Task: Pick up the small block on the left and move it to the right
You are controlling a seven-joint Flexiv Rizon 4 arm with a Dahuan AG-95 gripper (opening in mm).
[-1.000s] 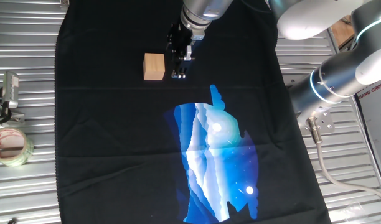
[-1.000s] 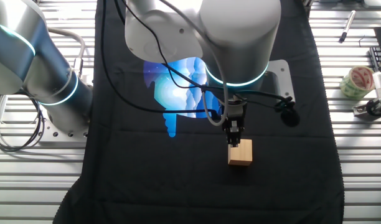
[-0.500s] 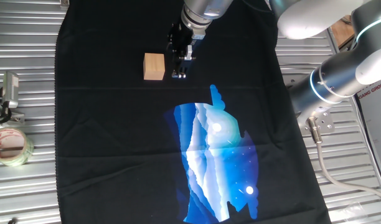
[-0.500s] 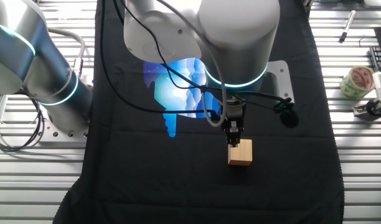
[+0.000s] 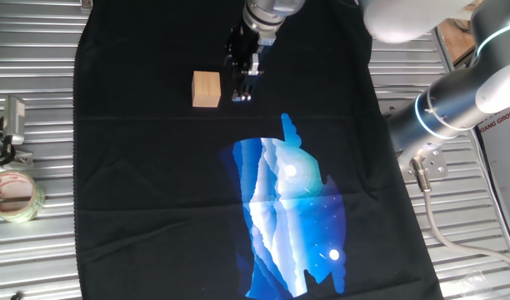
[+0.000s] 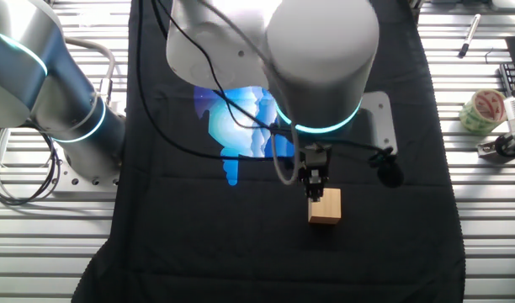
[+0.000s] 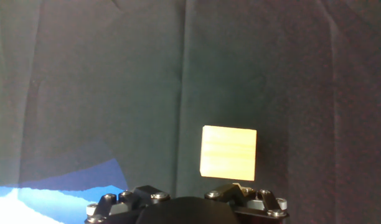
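Note:
The small block (image 5: 206, 89) is a plain light tan wooden cube resting on the black cloth (image 5: 138, 183), in the upper left part of it. My gripper (image 5: 241, 96) hangs just to the block's right, fingers pointing down and well apart, holding nothing. From the other side the gripper (image 6: 314, 192) sits right behind the block (image 6: 325, 206). In the hand view the block (image 7: 228, 152) lies ahead and a little right of the gripper body, whose fingertips are not visible there.
A blue printed picture (image 5: 292, 217) covers the cloth's middle. A roll of clear tape (image 5: 13, 193) and a metal clip (image 5: 9, 125) lie on the slatted table left of the cloth. The arm's base (image 5: 455, 108) stands at the right.
The gripper has stayed at about the same height beside the block. The block has not moved.

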